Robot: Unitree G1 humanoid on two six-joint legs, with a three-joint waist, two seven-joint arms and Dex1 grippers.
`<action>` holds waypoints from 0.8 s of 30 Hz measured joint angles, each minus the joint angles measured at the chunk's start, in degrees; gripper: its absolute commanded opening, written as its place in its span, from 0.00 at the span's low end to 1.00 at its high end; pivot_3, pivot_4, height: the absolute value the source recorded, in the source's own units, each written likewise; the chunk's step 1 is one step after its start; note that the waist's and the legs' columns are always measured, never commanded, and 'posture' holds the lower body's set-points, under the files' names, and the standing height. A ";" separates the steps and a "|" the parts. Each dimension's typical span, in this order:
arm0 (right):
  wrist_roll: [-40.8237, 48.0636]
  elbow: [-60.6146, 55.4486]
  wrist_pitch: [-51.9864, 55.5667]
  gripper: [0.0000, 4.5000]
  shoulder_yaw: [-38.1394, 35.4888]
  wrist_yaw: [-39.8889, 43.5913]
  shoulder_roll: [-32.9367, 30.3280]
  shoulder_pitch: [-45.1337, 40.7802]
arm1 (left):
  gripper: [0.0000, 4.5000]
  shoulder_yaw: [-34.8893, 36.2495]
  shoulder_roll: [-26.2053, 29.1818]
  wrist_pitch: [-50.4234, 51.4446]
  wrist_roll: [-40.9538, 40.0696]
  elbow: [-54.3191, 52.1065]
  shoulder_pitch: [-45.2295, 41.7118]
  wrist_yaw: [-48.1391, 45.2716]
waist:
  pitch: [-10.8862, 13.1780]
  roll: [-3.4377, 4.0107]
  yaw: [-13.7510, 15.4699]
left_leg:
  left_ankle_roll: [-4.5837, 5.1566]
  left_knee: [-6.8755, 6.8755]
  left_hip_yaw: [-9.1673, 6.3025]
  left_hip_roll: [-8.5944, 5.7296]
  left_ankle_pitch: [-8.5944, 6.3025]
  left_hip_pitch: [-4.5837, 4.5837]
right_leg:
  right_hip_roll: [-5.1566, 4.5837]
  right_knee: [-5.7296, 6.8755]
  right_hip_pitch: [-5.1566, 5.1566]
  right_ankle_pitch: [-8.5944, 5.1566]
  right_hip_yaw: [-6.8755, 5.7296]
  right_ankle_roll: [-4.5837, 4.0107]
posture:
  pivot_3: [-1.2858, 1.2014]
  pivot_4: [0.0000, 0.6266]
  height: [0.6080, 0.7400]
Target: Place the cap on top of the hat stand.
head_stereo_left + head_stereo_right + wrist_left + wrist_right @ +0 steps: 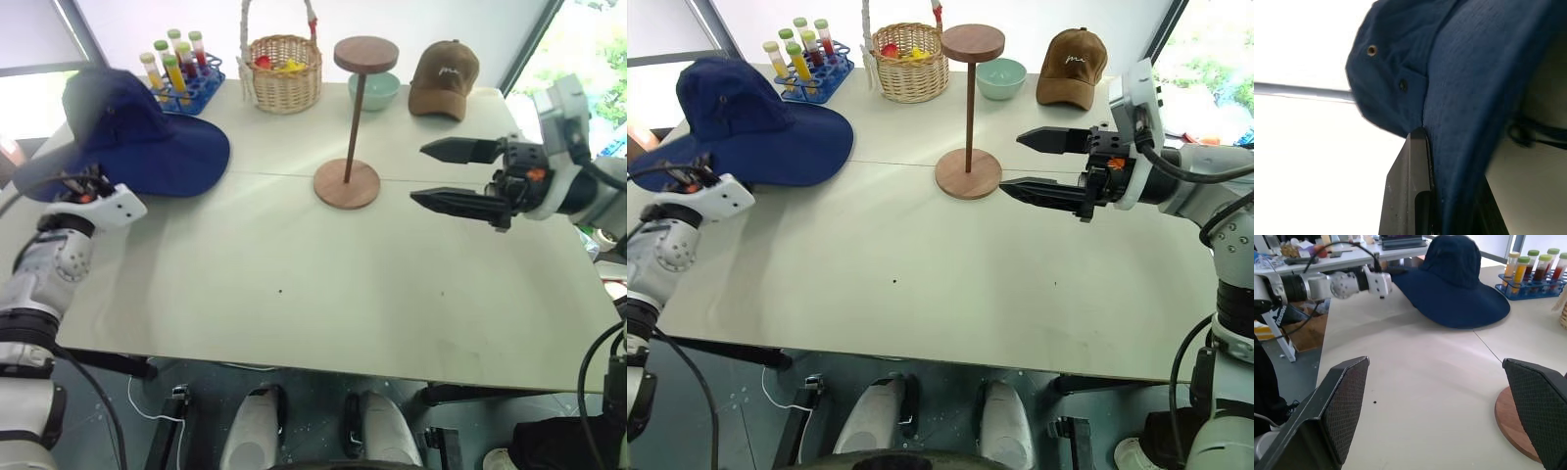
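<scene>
Left eye view shows the cap [137,132], a large navy fabric sun hat with a soft domed crown and a wide floppy round brim, at the table's [323,284] far left; its brim droops toward the table on the near right side, while the left edge is lifted. Left wrist view shows the weave close up, two small metal eyelets on the crown and a dark cord under the brim; the left gripper [1442,205] has its black fingers pinched tight on the brim's edge. At mid-table stands the hat stand [350,122], dark brown wood; a thin upright pole joins a round disc base to a smaller disc top. Just to its right the right gripper [1043,164] hovers with fingers spread wide, holding nothing.
</scene>
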 measured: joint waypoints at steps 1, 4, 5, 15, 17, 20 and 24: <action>0.00 0.32 0.00 1.00 -0.11 0.42 -0.57 0.02 | 0.01 1.58 0.37 1.18 -1.27 -2.89 -0.16 -1.40 | 0.02 -0.03 0.06 | 0.00 0.00 0.00 -0.01 0.00 -0.02 | 0.00 -0.01 0.00 0.00 0.00 0.00 | 0.52 0.24 1.00; 0.26 0.97 0.01 1.00 -1.40 1.31 -1.96 0.00 | 0.01 4.54 1.74 3.25 -3.43 -7.82 -2.19 -4.01 | 0.04 -0.06 0.04 | 0.00 0.00 0.01 -0.03 0.00 -0.01 | -0.01 -0.03 0.01 0.00 0.00 0.00 | 0.52 0.24 1.00; 0.45 1.63 -0.02 1.00 -2.37 1.56 -2.27 -0.25 | 0.01 5.14 2.29 4.18 -4.02 -9.26 -4.12 -5.12 | 0.06 -0.11 0.06 | 0.00 0.00 0.01 -0.03 0.00 -0.01 | 0.01 -0.03 0.01 0.00 0.00 0.00 | 0.52 0.24 1.00; -0.29 7.17 -2.37 1.00 -5.60 3.21 -4.93 -2.38 | 0.01 5.30 2.44 7.34 -4.57 -9.78 -26.37 -9.30 | 0.11 -0.19 -0.10 | -0.02 0.01 0.04 -0.07 0.03 0.01 | 0.07 -0.01 0.02 0.01 0.00 0.04 | 0.52 0.24 1.00; -0.17 7.76 -2.37 1.00 -6.32 3.04 -5.12 -3.62 | 0.01 3.78 1.05 6.97 -3.80 -5.60 -31.82 -9.11 | 0.12 -0.20 0.00 | -0.04 0.03 0.05 -0.07 0.04 0.01 | 0.08 0.00 0.02 0.01 0.01 0.05 | 0.52 0.24 1.00; -0.04 7.88 -2.35 1.00 -7.07 2.90 -5.29 -4.30 | 0.01 0.65 -1.32 5.14 -1.64 2.56 -39.88 -7.68 | 0.18 -0.32 0.04 | -0.04 0.05 0.05 -0.07 0.04 0.00 | 0.08 -0.01 0.03 0.01 0.01 0.07 | 0.52 0.24 1.00; 0.21 7.27 -2.28 1.00 -7.68 2.46 -5.31 -3.92 | 0.01 -3.49 -5.69 1.71 1.01 15.11 -49.73 -4.75 | 0.29 -0.49 0.05 | -0.04 0.05 0.05 -0.07 0.04 -0.05 | 0.08 -0.05 0.03 0.01 0.01 0.12 | 0.52 0.24 1.00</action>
